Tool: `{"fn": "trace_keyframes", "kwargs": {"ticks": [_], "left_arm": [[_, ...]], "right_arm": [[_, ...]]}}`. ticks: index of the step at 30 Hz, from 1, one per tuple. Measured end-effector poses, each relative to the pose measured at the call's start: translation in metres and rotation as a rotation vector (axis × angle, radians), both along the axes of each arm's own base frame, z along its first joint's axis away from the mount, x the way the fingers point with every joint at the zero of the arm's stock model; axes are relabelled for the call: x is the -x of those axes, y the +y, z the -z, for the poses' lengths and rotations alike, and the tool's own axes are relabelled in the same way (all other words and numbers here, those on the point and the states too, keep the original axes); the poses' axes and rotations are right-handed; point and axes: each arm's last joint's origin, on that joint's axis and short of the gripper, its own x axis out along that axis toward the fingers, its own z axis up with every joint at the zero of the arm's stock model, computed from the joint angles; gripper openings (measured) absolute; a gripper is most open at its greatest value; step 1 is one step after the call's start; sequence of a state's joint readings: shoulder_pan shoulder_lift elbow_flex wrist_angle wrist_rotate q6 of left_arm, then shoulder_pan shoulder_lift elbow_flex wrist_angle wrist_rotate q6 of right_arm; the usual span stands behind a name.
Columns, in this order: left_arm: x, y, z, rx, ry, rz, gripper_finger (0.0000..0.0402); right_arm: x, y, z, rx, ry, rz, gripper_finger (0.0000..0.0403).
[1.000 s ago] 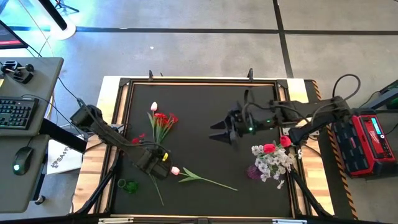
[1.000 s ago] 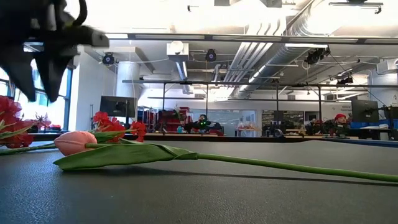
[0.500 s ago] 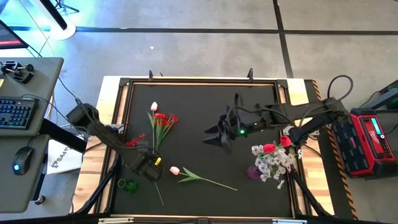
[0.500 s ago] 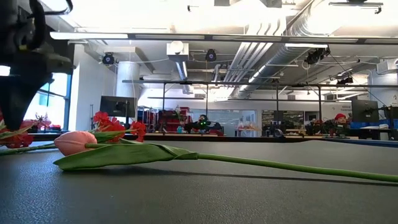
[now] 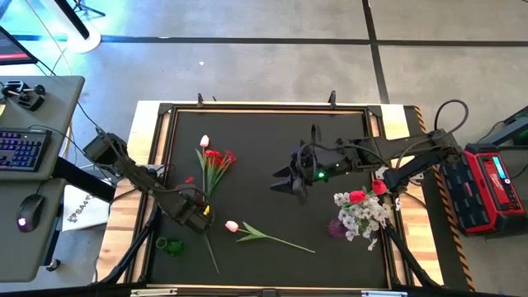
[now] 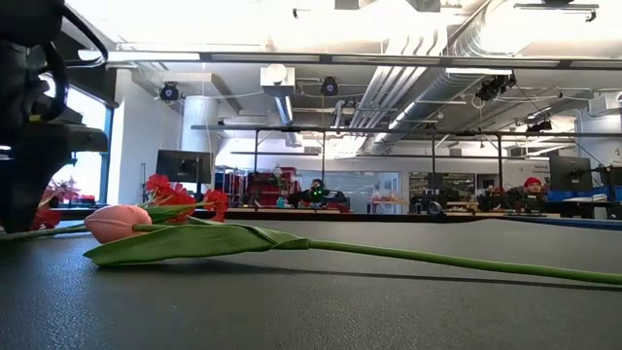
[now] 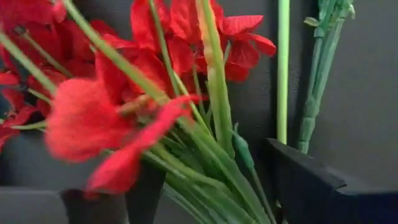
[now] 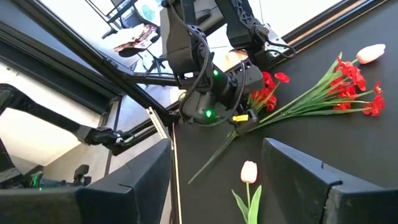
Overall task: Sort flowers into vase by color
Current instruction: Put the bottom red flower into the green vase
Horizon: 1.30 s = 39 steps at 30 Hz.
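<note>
A bunch of red-blossomed sprigs [image 5: 216,161] lies at the mat's left, its green stems [image 7: 211,155] running toward the near edge. My left gripper [image 5: 198,216] points down over those stems, open, one finger on either side of them [image 7: 193,180]. A pale pink tulip bud [image 5: 204,141] lies beyond the bunch. A pink tulip [image 5: 233,225] on a long stem lies near the front edge [image 6: 117,222]. White-grey blossoms with red-pink rosebuds [image 5: 363,210] lie at the right. My right gripper [image 5: 285,177] hangs open above the mat's middle [image 8: 214,168]. I cannot make out a vase.
A small green round object [image 5: 171,246] sits at the mat's near left corner. The black mat [image 5: 272,132] has a raised frame around it. A desk with keyboard and mouse [image 5: 25,148] stands left of the table, and a red box [image 5: 493,186] stands to its right.
My left gripper has come down over the red bunch's stems, shifting a little toward the table's left edge. My right gripper has edged toward the table's left and slightly down. The flowers lie where they were.
</note>
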State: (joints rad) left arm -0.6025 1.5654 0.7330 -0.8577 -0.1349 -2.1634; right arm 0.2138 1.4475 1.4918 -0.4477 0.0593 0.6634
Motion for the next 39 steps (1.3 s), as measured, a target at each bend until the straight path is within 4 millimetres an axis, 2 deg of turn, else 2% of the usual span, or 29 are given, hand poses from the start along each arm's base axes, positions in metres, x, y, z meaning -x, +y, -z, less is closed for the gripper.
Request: {"fn": "trace_keyframes", "kwargs": {"ticks": [6,11,16,20,26,32,35,39], "left_arm": [[-0.004,-0.001,-0.012,-0.017,-0.026,0.039,0.017],[-0.011,-0.003,-0.027,-0.054,-0.133,0.038,0.0097],[-0.017,-0.003,-0.047,-0.125,-0.256,0.073,0.0043],[-0.017,0.0,-0.072,-0.198,-0.336,0.145,0.0013],[-0.011,0.004,-0.128,-0.308,-0.534,0.332,0.0006],[0.015,0.001,-0.19,-0.547,-0.697,0.673,0.0003],[0.035,-0.002,-0.21,-0.653,-0.751,0.839,0.0003],[0.062,-0.008,-0.225,-0.737,-0.846,0.985,0.0002]], "right_arm": [[0.0,-0.001,0.0,0.003,0.004,0.014,0.0238],[-0.001,-0.005,0.0,0.026,-0.001,0.051,0.0238],[-0.001,-0.007,0.0,0.027,-0.002,0.06,0.0238],[-0.001,-0.007,0.0,0.031,-0.003,0.069,0.0238],[-0.001,-0.008,0.0,0.046,-0.005,0.09,0.0238],[-0.001,-0.01,0.0,0.073,-0.01,0.146,0.0238],[-0.001,-0.01,0.0,0.082,-0.013,0.171,0.0238],[-0.001,-0.011,0.0,0.083,-0.015,0.194,0.0238]]}}
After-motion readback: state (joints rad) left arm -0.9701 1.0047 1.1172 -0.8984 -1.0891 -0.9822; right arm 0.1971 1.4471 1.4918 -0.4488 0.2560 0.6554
